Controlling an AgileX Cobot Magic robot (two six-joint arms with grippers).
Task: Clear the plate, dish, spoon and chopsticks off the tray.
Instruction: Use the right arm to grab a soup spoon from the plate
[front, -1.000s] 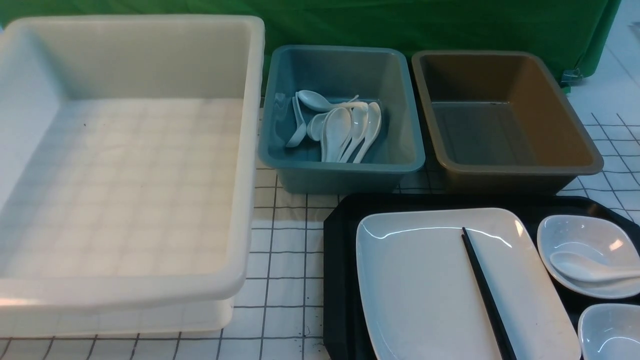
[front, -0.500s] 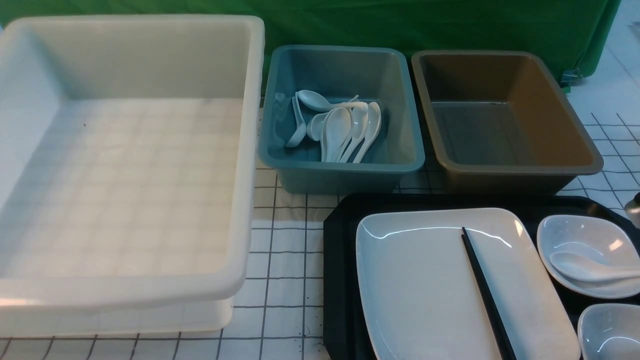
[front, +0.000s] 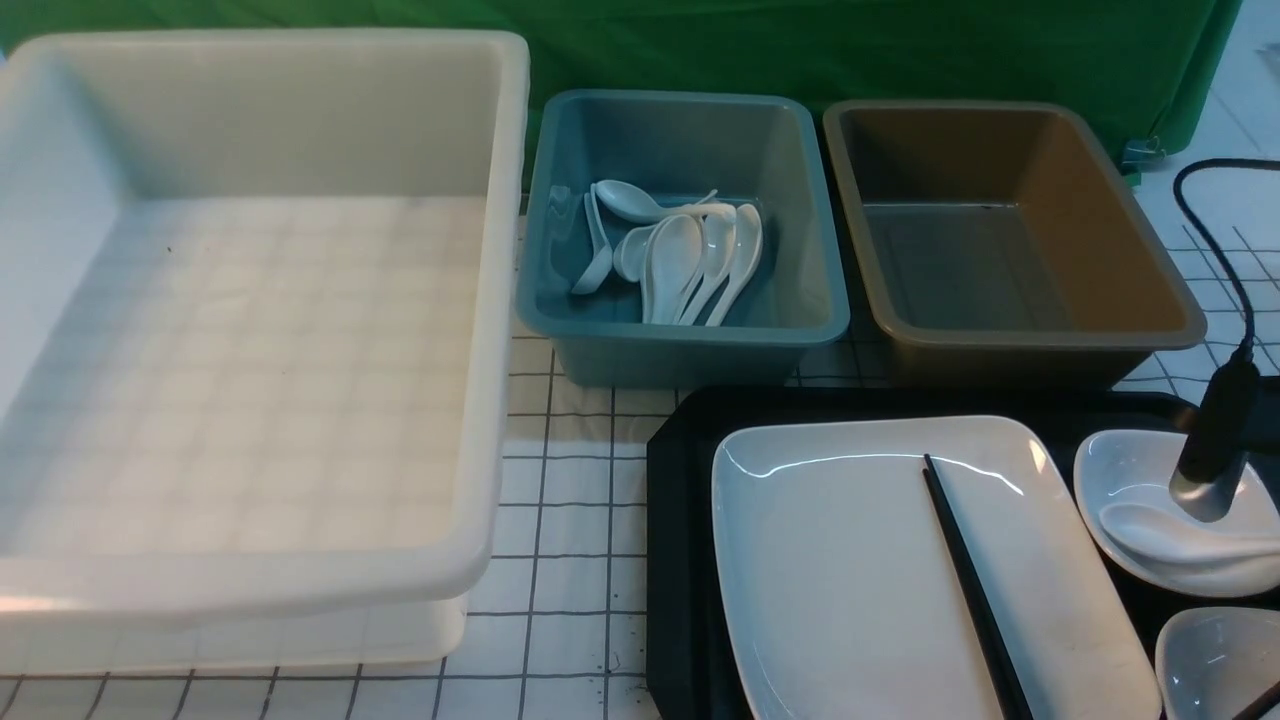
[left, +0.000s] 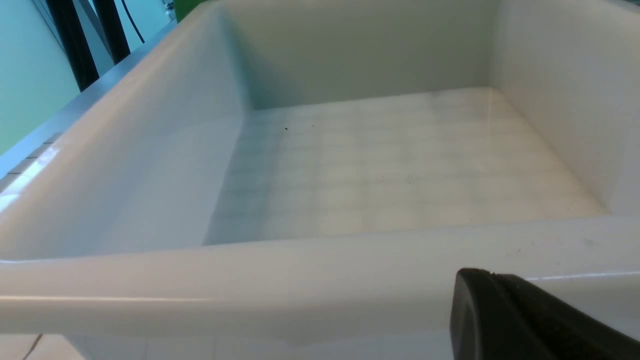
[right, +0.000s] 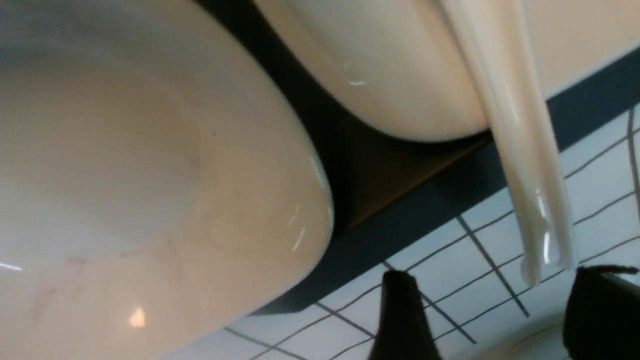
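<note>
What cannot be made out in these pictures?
Front view: the bottom edge cuts off the plate and chopsticks; the right edge cuts the spoon handle.
Right wrist view: the right gripper is open, but whether it touches the spoon handle is unclear.
Left wrist view: the bottom edge cuts off the left gripper.

The tray (front: 680, 520) is black, the plate (front: 840, 570) and spoon (front: 1150, 535) white, the chopsticks (front: 971, 585) black (the cloth (front: 800, 50) behind, green).

Looks like a robotics lab staged as a canteen dish-return spot: green cloth backdrop (front: 900, 50), white table sheet (front: 570, 560) ruled in a black grid, a white bin (front: 250, 120), blue bin (front: 690, 140) and brown bin (front: 1060, 160) lined up, plus a black tray (front: 680, 520) carrying a white plate (front: 850, 560).
</note>
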